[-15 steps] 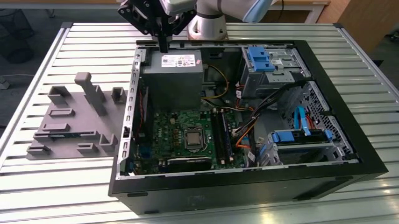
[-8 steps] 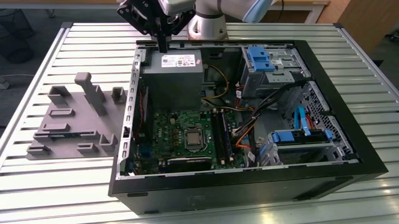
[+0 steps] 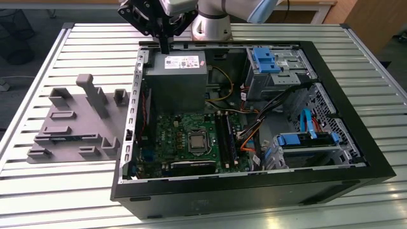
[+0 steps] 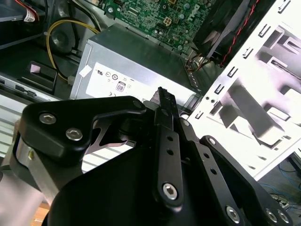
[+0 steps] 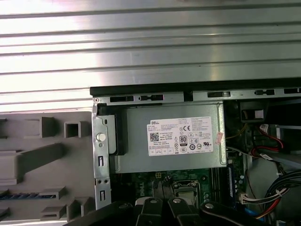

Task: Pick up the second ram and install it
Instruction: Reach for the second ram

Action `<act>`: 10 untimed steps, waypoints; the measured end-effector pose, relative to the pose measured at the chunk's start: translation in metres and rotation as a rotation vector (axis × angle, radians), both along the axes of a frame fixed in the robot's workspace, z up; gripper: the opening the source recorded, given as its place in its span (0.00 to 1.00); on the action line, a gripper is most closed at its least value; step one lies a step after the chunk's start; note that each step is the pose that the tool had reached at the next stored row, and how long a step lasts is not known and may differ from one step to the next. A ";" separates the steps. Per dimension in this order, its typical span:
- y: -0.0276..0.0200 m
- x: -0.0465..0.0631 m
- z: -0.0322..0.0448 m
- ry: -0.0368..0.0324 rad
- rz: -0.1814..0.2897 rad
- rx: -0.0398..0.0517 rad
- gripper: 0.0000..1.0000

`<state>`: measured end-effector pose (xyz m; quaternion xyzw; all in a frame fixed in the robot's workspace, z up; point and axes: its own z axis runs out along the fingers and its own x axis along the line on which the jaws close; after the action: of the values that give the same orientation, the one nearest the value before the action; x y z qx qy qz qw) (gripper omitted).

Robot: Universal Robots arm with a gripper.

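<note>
1. One ram [image 3: 66, 139] stands on its long edge in a slot of the grey holder [image 3: 76, 114]. The holder is on the desk [image 3: 64, 191], just beside the open case [image 3: 254, 193], at the exterior view's left.
2. In the first wrist view the ram [image 5: 21, 194] shows as a thin blue strip in the holder [image 5: 47, 155].
3. The gripper [image 3: 167, 47] hangs over the far edge of the case, above the power supply [image 3: 175, 76]. It is well apart from the ram and touches nothing.
4. Its fingers are pressed together and nothing is between them. In the second wrist view the fingertips [image 4: 162, 96] point toward the power supply [image 4: 136, 61].
5. Inside the case, the green motherboard [image 3: 178, 136] lies flat, next to the power supply.
</note>
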<state>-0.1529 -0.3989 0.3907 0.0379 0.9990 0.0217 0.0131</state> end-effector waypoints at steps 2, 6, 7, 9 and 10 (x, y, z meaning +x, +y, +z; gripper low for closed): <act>0.0000 -0.001 -0.0001 0.0000 0.000 0.0000 0.11; 0.0000 -0.002 -0.0001 0.0001 0.000 0.0000 0.11; 0.0000 -0.002 -0.0002 0.0000 0.000 0.0000 0.11; 0.0000 -0.003 -0.0002 0.0000 0.000 0.0000 0.11; 0.0000 -0.003 -0.0002 0.0000 0.000 0.0000 0.11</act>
<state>-0.1559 -0.3989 0.3905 0.0379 0.9990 0.0217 0.0131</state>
